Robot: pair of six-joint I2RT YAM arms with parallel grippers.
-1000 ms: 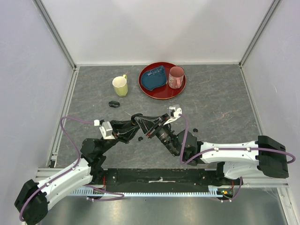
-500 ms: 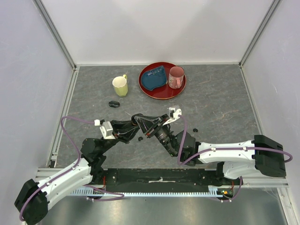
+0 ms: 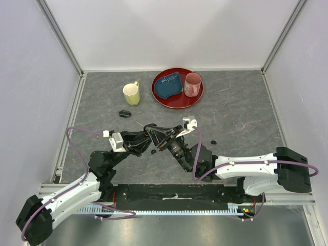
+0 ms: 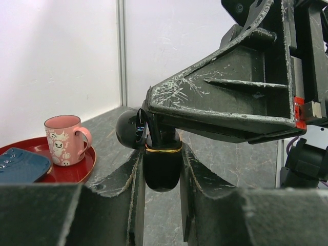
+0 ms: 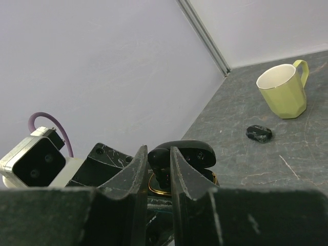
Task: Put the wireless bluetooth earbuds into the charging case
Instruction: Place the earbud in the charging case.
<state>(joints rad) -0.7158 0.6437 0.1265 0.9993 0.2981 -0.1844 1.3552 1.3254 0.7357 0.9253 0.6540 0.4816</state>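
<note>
The charging case is clamped upright between the two fingers of the left gripper, with its lid open to the left. It is held in the air above the middle of the tabletop, nearer to the near edge than to the far one. Just above its gold rim, one earbud is pinched in the almost closed fingers of the right gripper, which reaches in from the right.

For this step, the stem should be lined up with its socket and lowered straight, without side pressure, while the case is held firm. The earbud is best released only when it is seated. A light pinch is advised, since so small a part can easily twist or slip out.

The sockets are hidden by the fingers in both wrist views, so it cannot be told how deep the earbud sits, or whether another is already inside. From above, the meeting point is covered by both grippers. A black speck on the table is probably a loose earbud, but it is too small to be sure.
</note>
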